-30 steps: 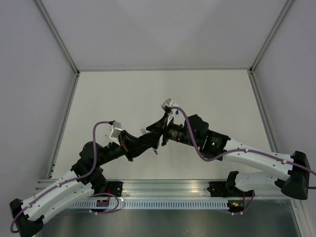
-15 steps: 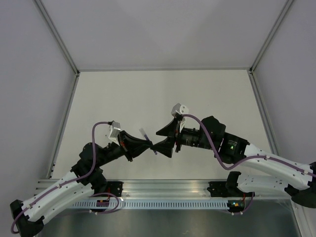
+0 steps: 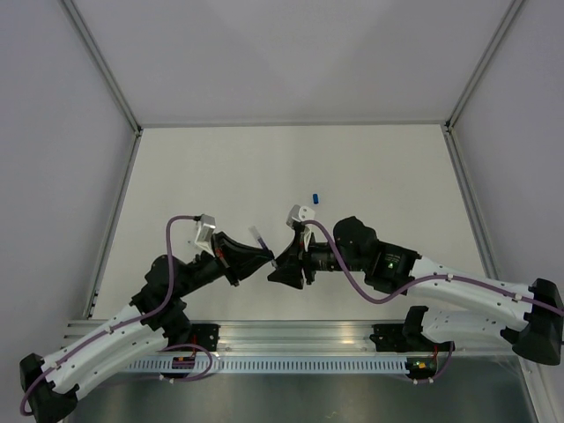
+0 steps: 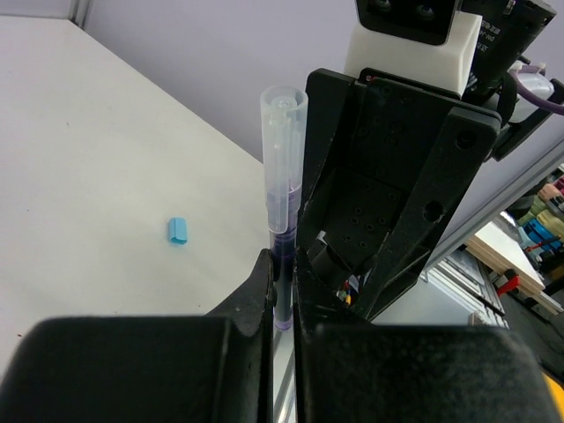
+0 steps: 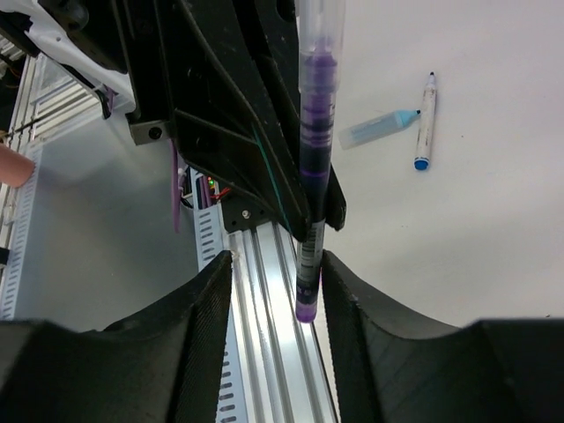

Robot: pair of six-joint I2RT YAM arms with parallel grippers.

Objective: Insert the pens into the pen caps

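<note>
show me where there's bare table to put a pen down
Bare: the whole far stretch of the table beyond the dark blue cap, and the strip right of that cap toward the right rail. Crowded: near centre, where left hand and right hand meet round the pen.

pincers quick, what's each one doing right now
Left pincer: closed on the pen.
Right pincer: open around the same pen's purple end, with a gap showing on one side.

table [image 3: 220, 167] bears blue cap [image 3: 315, 196], pale blue cap [image 4: 179, 231], white pen [image 5: 425, 121]
</note>
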